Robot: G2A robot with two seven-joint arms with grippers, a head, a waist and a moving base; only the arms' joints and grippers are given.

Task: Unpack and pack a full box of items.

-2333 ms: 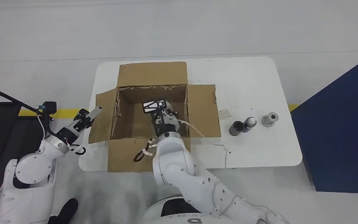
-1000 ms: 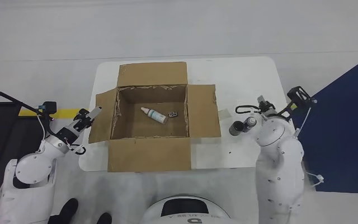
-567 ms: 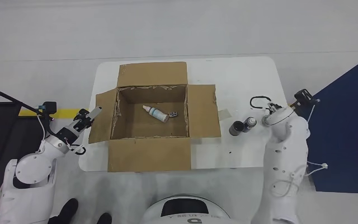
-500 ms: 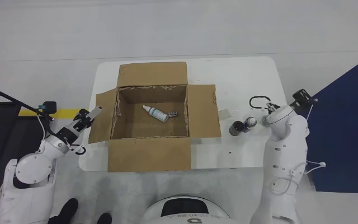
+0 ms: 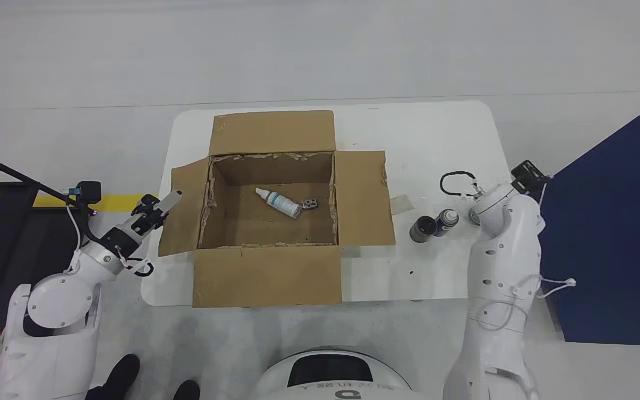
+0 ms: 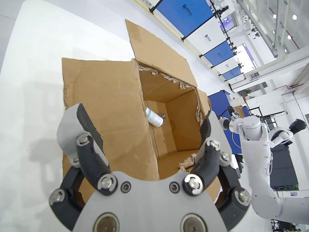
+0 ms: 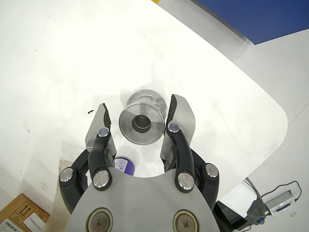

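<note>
left gripper (image 6: 144, 115) hangs by the cardboard box's (image 5: 270, 275) left flap, jaws spread wide, nothing between them; inside the box a white bottle (image 5: 276, 203) lies on its side next to a small metal fitting (image 5: 310, 205); right of the box stand a dark can (image 5: 423, 229) and a spray bottle (image 5: 447, 218); now the key spot: the metal spool (image 7: 142, 124) sits on the white table (image 7: 72, 49) squarely between the right gripper's (image 7: 139, 108) parted jaws, bore pointing back along the wrist, flanges round and shiny; the right arm is plainly nearer; contact i cannot confirm
</note>
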